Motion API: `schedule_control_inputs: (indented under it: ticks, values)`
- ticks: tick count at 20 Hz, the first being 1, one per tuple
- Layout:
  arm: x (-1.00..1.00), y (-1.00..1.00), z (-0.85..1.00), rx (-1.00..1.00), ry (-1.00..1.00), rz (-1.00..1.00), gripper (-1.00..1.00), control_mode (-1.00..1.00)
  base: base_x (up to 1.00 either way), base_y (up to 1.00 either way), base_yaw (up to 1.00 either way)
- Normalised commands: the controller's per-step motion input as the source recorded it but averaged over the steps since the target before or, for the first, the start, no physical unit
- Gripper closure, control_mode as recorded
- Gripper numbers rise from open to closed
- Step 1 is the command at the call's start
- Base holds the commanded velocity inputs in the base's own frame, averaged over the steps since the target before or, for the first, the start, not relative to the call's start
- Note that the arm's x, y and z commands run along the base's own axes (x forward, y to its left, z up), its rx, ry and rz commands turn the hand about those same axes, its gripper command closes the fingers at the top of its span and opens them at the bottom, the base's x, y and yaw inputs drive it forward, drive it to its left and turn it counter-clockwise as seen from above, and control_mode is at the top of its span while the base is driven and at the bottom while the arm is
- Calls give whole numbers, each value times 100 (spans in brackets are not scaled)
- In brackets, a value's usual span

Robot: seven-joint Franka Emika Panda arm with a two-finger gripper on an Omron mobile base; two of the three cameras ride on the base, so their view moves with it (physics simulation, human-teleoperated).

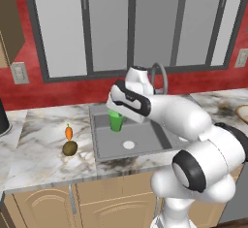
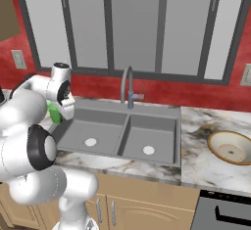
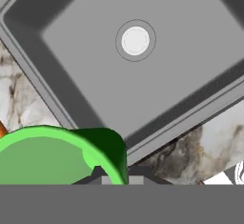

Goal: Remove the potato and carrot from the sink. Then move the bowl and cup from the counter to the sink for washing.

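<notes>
On the counter point(image 1: 38, 139) left of the sink point(image 1: 127, 139), the carrot point(image 1: 69, 133) lies just at 12 o'clock of the potato point(image 1: 69, 148), both well apart from the arm. Further right, the gripper point(image 1: 116, 111) is clenched on the rim of the cup point(image 1: 116, 121), which hangs directly below it, at 6 o'clock, over the left basin. Far right, the bowl point(image 2: 230, 147) rests on the counter.
</notes>
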Motion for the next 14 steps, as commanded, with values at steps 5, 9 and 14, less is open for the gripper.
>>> schedule_control_inputs:
  ticks: [5,9,14]
  values:
    - [22,-10,-35,0,0,0,100,-100,0,0,0]
    - [23,-10,-34,0,0,0,100,-100,0,0,0]
    - [26,-1,-37,0,0,0,100,-100,0,0,0]
